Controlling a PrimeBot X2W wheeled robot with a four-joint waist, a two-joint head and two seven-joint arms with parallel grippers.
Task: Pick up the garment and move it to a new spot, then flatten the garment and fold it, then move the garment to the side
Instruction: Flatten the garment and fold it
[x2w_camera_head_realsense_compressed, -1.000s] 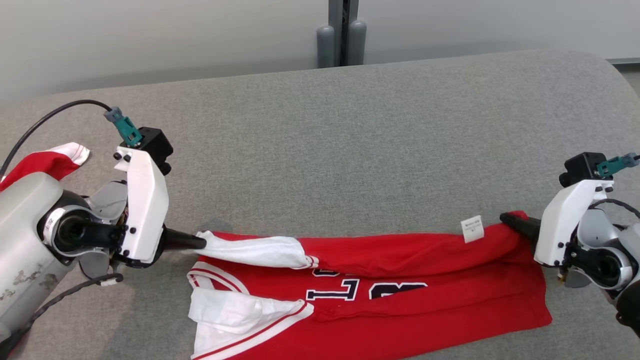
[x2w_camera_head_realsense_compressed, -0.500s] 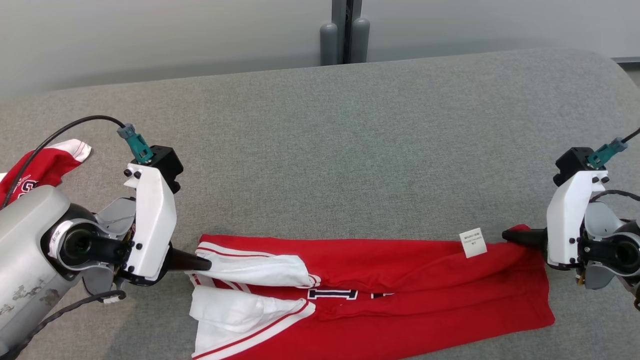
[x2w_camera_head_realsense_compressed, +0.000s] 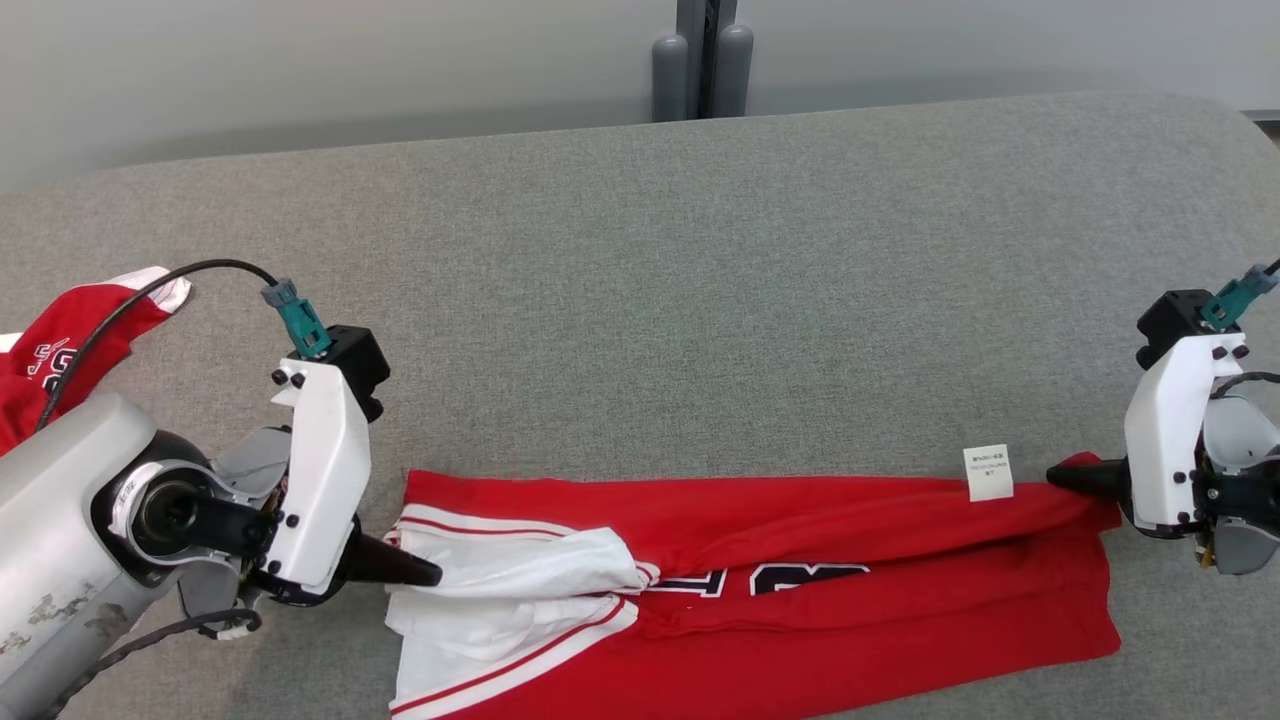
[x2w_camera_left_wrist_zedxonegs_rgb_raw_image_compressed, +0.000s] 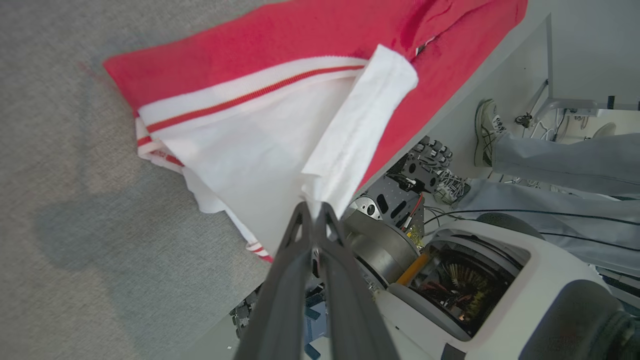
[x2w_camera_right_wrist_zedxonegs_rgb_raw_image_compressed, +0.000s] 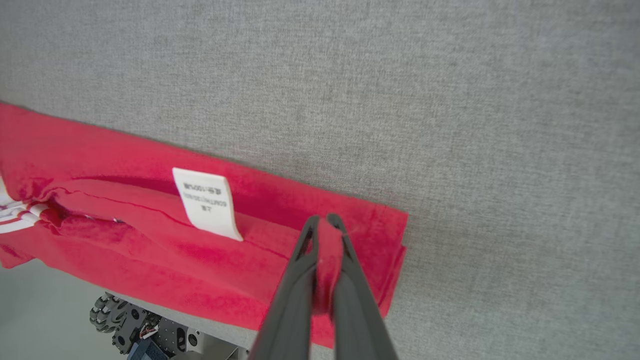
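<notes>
Fabric handling applies at this step. At the far left, a second red garment (x2w_camera_head_realsense_compressed: 60, 350) is lying bunched on the grey padded surface (x2w_camera_head_realsense_compressed: 700, 300), apart from the work.

The left gripper (x2w_camera_head_realsense_compressed: 432, 577) is pinching the white sleeve fabric of the garment (x2w_camera_head_realsense_compressed: 800, 600), with its fingers closed down to a narrow slit. The left wrist view is showing the cloth gathered at the tips.

The garment is lying along the near side of the surface, stretched from left to right. Its upper layer is rolling over as a long fold, and its near portion is reaching over the near edge. Toward the right, a white care label (x2w_camera_head_realsense_compressed: 987, 472) is standing up from the fold.

The right gripper (x2w_camera_head_realsense_compressed: 1058, 476) is clamping the red hem corner, fingers closed on a pinch of cloth.

The material is appearing light, soft and limp. It is likely sagging wherever unsupported, and slipping free if only one layer is caught. Hold points are best taken at the outer corners, both layers together, with even tension.
</notes>
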